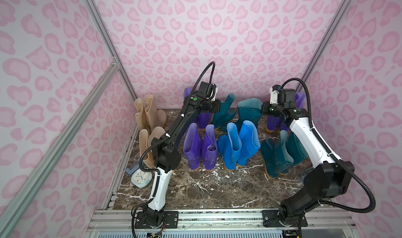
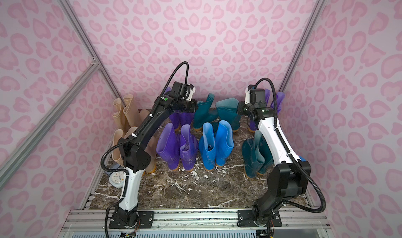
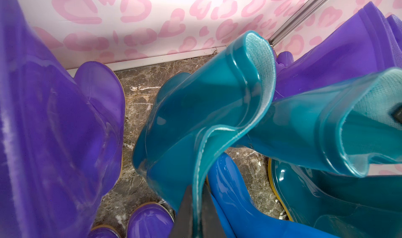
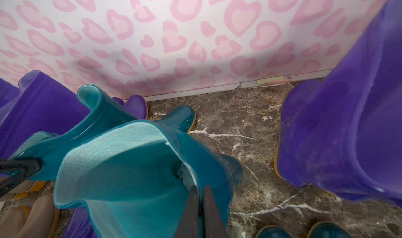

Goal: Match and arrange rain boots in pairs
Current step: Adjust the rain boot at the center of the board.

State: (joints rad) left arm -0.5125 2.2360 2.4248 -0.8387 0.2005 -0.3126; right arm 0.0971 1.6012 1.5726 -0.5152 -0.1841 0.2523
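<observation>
Rain boots (image 1: 192,147) stood grouped by colour on the marble floor (image 1: 195,189). One teal boot (image 3: 195,121) had its cuff rim pinched between the pressed-together fingers of the left gripper (image 3: 196,195), with its foot beyond the fingertips. A second teal boot (image 4: 134,171) stood just beside it. Its cuff rim ran between the narrowly parted fingers of the right gripper (image 4: 199,189); whether they clamped it could not be told. Outside each gripper stood purple boots (image 3: 54,117). Behind the left gripper, toward the arm bases, stood blue boots (image 1: 238,145).
</observation>
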